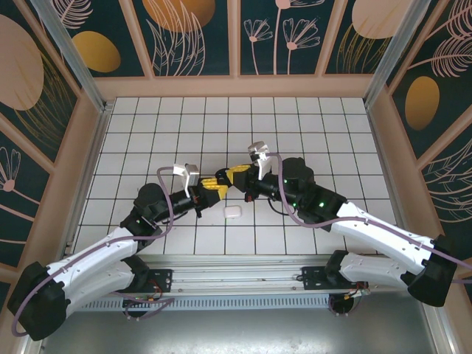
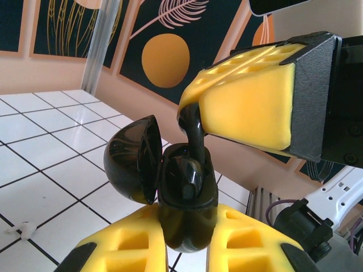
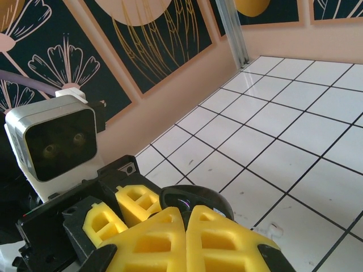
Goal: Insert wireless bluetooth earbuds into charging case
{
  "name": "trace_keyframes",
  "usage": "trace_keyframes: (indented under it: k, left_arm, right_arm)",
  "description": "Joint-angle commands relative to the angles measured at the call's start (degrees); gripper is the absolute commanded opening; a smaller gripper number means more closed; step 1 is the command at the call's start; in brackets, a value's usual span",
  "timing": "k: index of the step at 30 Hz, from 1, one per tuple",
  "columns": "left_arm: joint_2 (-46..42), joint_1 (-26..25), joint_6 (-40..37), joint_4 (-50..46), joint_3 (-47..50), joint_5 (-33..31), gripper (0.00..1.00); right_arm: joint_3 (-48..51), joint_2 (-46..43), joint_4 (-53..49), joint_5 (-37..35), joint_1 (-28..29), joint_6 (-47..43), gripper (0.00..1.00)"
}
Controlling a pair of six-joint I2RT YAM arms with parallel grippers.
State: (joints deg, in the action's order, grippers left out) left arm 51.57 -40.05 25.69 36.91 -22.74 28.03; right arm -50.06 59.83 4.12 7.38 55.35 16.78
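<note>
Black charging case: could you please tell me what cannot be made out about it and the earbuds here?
- Left wrist: inside of the black charging case, hidden by the black earbud and lid; seating unclear.
- Top external: that case, covered where left gripper and right gripper meet.
- Top external: white case, too small to tell open or shut.
- Right wrist: the earbud, behind the right gripper's own fingers.

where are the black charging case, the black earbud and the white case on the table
black charging case [image 2: 184, 226]: left wrist view, on its lower body
black earbud [image 2: 194, 133]: left wrist view, on its stem
white case [image 1: 231, 212]: top external view, on its top face
</note>
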Motion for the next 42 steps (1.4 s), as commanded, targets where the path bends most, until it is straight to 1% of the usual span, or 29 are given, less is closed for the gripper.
trace_keyframes:
  k: [1, 10, 20, 25, 37, 42]
  left_arm:
    - [-1.04, 0.18, 0.77, 3.06, 0.41, -0.42, 0.00]
    - [-1.91, 0.17, 1.02, 2.99, 0.52, -0.61, 0.00]
    - [-2.17, 0.19, 1.25, 2.72, 0.68, -0.64, 0.00]
    - [-2.76, 0.24, 0.91, 1.62, 0.67, -0.79, 0.00]
    - [-3.48, 0.23, 0.35, 0.58, 1.38, -1.66, 0.00]
    - [-3.58, 0.21, -0.36, -0.80, 1.21, -2.41, 0.00]
  right_arm:
    - [1.07, -0.21, 0.37, 1.68, 0.82, -0.77, 0.00]
    - [2.43, -2.00, -0.22, 1.92, 0.83, -0.48, 0.01]
    - [1.66, -1.75, -1.13, 2.74, 0.89, 0.38, 0.25]
    - [1.20, -1.83, -1.96, 2.20, 0.96, 1.02, 0.34]
    - [0.27, -1.99, -2.22, 2.14, 0.85, 3.24, 0.45]
    - [-0.39, -3.35, -2.30, 1.48, 0.89, 4.17, 0.47]
